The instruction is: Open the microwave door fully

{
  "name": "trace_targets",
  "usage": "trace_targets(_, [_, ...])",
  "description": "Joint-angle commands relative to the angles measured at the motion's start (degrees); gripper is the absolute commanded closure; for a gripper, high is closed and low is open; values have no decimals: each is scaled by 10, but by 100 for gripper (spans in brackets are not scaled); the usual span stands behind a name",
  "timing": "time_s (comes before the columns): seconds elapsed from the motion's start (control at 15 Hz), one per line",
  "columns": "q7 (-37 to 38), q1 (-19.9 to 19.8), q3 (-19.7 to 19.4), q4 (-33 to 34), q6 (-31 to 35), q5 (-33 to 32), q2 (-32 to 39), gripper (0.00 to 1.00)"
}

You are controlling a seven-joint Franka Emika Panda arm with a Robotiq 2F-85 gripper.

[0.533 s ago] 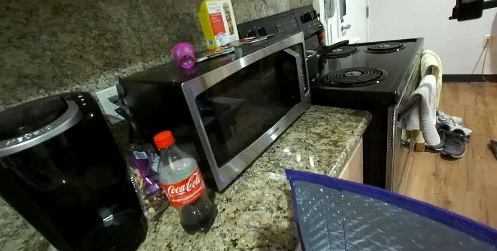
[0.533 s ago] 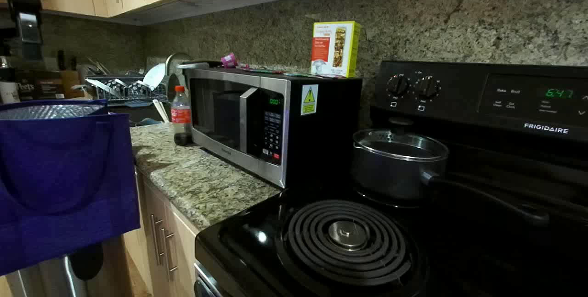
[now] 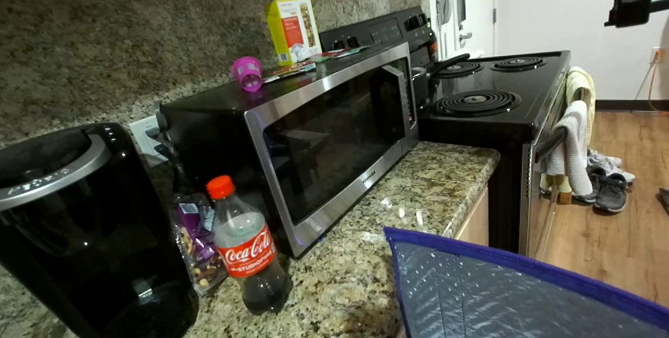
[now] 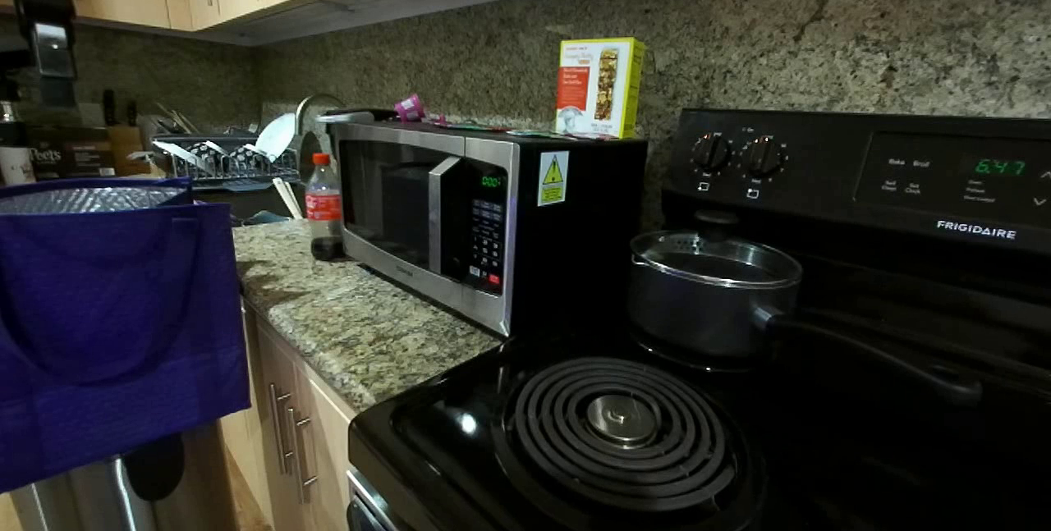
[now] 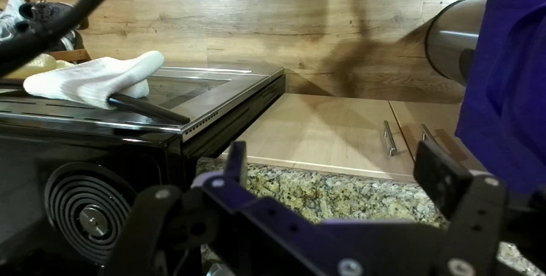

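Microwave (image 4: 579, 260): on the granite counter (image 4: 361, 326), between the cola bottle (image 3: 246, 257) and the black stove (image 4: 427, 432).
Microwave door (image 3: 339, 144): closed, its dark window (image 3: 324, 171) framed in steel, the handle (image 4: 437, 223) at the stove end.
Gripper (image 5: 338, 167): fingers (image 5: 441, 178) spread wide apart, well away from the microwave.
On top: a yellow-and-white box (image 4: 601, 88) upright; a pink cup (image 3: 248, 73) (tipped over) near it.
Foreground: a purple bag (image 4: 123, 301), silvery lining (image 3: 496, 286).

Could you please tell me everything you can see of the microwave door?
The microwave door is a wide, upright panel: stainless-looking frame, large dark window, small lettering along the bottom. An angular silvery handle stands vertically beside the keypad. The door is shut against the microwave, above the granite counter; nothing grips its handle.
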Motion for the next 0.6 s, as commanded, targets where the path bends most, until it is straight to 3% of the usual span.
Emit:
trace_targets(0.0, [0, 12, -26, 21, 18, 0, 31, 0])
trace_targets(0.53, [11, -2, -47, 120, 81, -36, 158, 0])
